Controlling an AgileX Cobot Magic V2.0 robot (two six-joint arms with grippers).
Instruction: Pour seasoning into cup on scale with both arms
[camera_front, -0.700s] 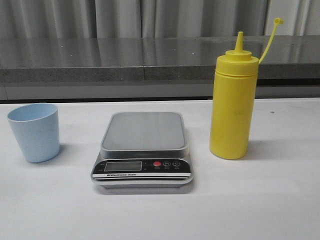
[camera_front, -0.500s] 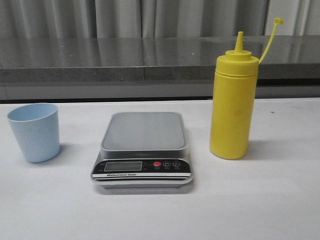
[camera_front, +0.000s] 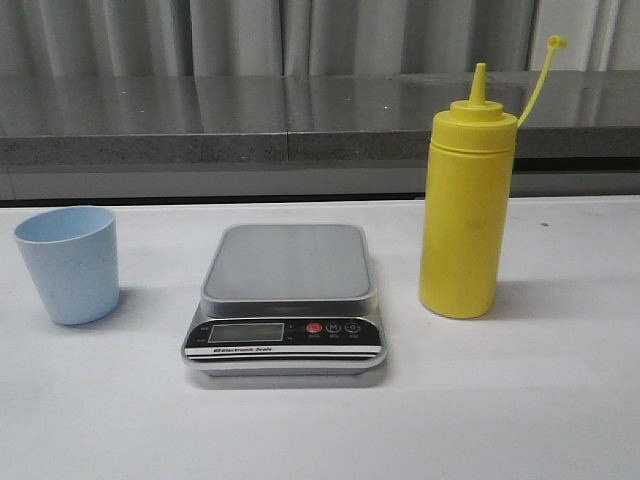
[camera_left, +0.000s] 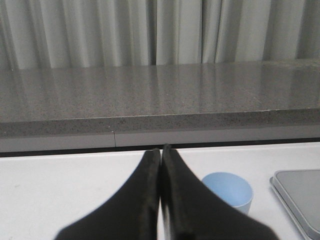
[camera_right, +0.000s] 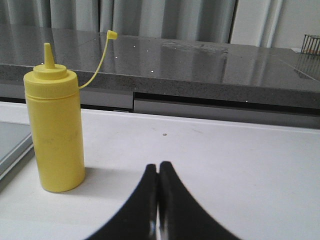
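The yellow seasoning bottle (camera_front: 467, 210) stands upright on the white table, right of the scale (camera_front: 286, 300), its cap strap hanging open. The pale blue cup (camera_front: 68, 262) stands upright on the table left of the scale, whose platform is bare. Neither arm shows in the front view. In the left wrist view my left gripper (camera_left: 160, 150) is shut and empty, with the cup (camera_left: 228, 191) just beyond its fingers and a corner of the scale (camera_left: 298, 191) past that. In the right wrist view my right gripper (camera_right: 158, 166) is shut and empty, apart from the bottle (camera_right: 54, 127).
A grey stone counter (camera_front: 300, 120) runs along the table's far edge, with curtains behind it. White table surface (camera_front: 520, 400) lies in front of the scale and the bottle.
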